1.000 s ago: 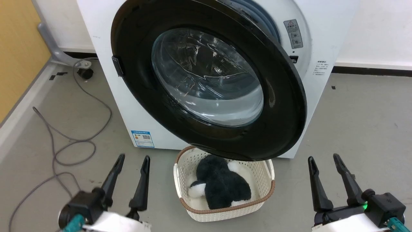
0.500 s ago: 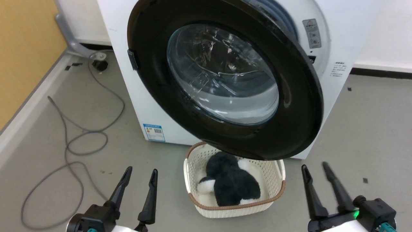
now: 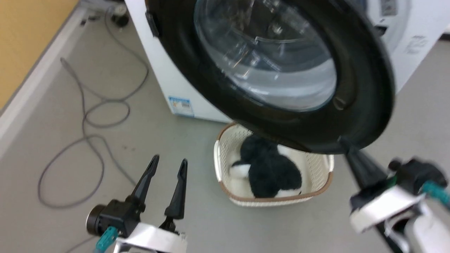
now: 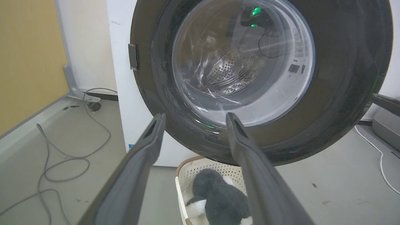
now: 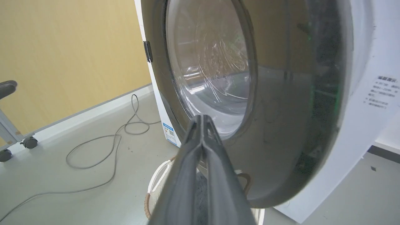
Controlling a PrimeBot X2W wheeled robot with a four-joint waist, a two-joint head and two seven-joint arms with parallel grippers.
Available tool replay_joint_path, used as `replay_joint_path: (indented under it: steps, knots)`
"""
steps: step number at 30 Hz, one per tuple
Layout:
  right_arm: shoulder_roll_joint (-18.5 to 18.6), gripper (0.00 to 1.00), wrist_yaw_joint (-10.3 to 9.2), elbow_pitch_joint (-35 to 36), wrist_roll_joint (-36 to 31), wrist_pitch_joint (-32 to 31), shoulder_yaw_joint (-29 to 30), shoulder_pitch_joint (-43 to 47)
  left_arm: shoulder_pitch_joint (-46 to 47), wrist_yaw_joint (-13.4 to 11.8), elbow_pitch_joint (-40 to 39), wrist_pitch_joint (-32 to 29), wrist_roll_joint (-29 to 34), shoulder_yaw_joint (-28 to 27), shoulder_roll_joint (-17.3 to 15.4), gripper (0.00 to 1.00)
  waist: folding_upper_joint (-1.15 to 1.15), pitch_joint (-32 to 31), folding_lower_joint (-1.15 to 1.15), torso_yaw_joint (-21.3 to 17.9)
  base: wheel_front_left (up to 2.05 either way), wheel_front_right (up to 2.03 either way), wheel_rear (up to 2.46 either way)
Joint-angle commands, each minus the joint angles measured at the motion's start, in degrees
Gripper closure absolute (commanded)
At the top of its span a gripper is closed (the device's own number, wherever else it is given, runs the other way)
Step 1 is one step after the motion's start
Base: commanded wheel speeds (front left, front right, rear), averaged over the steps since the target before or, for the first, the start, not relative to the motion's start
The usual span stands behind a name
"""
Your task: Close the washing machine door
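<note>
Door (image 3: 274,63) ajar on washer (image 3: 168,73), hinge at 9 o'clock, free edge at 3. Likely rigid, weighty, glossy-slick; push rim (image 3: 365,112) near 4, no grasp. Left gripper (image 3: 169,160) spread, right gripper (image 5: 202,118) pinched together, both empty.

The washing machine door (image 3: 365,88) is cut off by the head view's top edge. At its lower rim the right claw (image 3: 351,154) is blurred, its fingertips lost against the door. The door also covers the cream basket's (image 3: 217,161) far rim.

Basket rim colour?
Brown band on the cream basket; head view shows it best.
</note>
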State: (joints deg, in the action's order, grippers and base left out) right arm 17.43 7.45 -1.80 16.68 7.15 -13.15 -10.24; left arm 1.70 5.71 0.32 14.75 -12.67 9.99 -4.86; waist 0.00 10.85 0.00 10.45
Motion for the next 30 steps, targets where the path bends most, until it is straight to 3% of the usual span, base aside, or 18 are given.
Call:
replay_joint_path:
  steps: [1, 17, 23, 30]
  knots:
    - [2.1, 1.0, 0.03, -1.0, 1.4, -0.9, -0.5, -3.2, 1.7, 0.3, 0.1, 0.2, 0.5, -0.1, 0.5, 0.0, 0.0, 3.1, 0.0, 2.0, 0.0, 0.0, 0.0]
    - [14.2, 1.0, 0.03, -12.2, 10.3, -5.9, 3.4, -22.3, 7.1, 1.2, -1.3, 0.2, -0.7, 0.9, 1.9, 0.0, 0.0, 12.3, 0.0, 7.8, 0.0, 0.0, 0.0]
    - [15.6, 1.0, 0.03, -18.4, 10.9, -7.3, 5.7, -29.9, 8.3, 0.5, -1.4, 0.2, -2.3, 2.3, 2.0, 0.0, 0.0, 14.1, 0.0, 9.1, 0.0, 0.0, 0.0]
    - [14.7, 1.0, 0.03, -26.5, 8.1, -9.3, 10.5, -37.5, 8.7, -0.2, -1.1, 0.2, -2.6, 3.4, 2.0, 0.0, 0.0, 14.7, 0.0, 9.7, 0.0, 0.0, 0.0]
